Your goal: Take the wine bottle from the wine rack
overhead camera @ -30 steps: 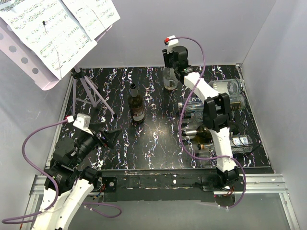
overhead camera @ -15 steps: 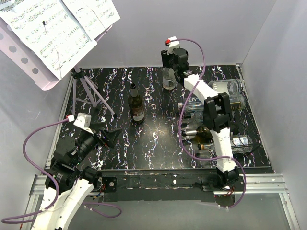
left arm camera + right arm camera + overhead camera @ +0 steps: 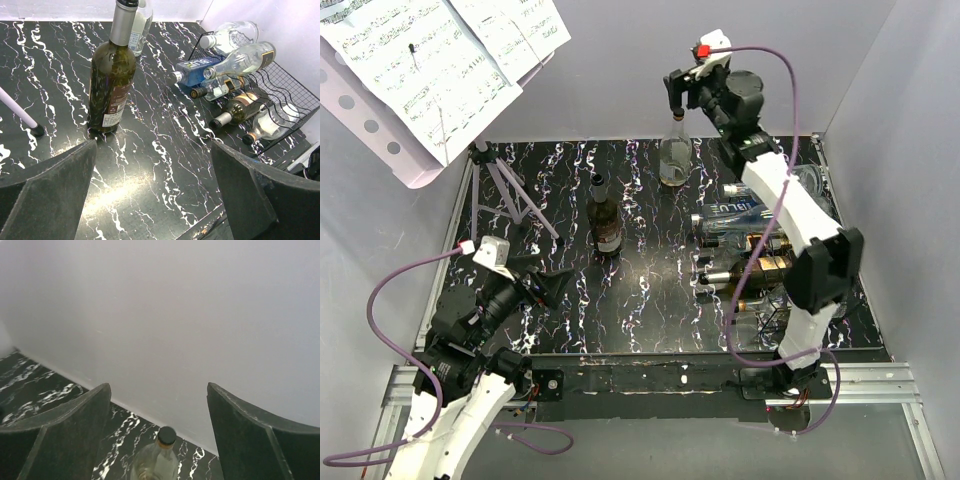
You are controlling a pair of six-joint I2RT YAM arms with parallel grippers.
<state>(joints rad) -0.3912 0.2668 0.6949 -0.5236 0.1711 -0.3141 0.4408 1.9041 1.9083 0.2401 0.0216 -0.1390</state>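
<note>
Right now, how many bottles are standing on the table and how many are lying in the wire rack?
Standing upright, dark bottle and clear bottle: 2
In the wine rack, lying bottles: 6
Total: 8

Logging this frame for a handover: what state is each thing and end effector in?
Clear bottle: upright, capped, ungripped.
Dark wine bottle: upright, ungripped.
Wine rack: holds several bottles lying down.
Music stand: unfolded, sheets on it.
Left end effector: open, empty.
Right end effector: open, above clear bottle.
</note>
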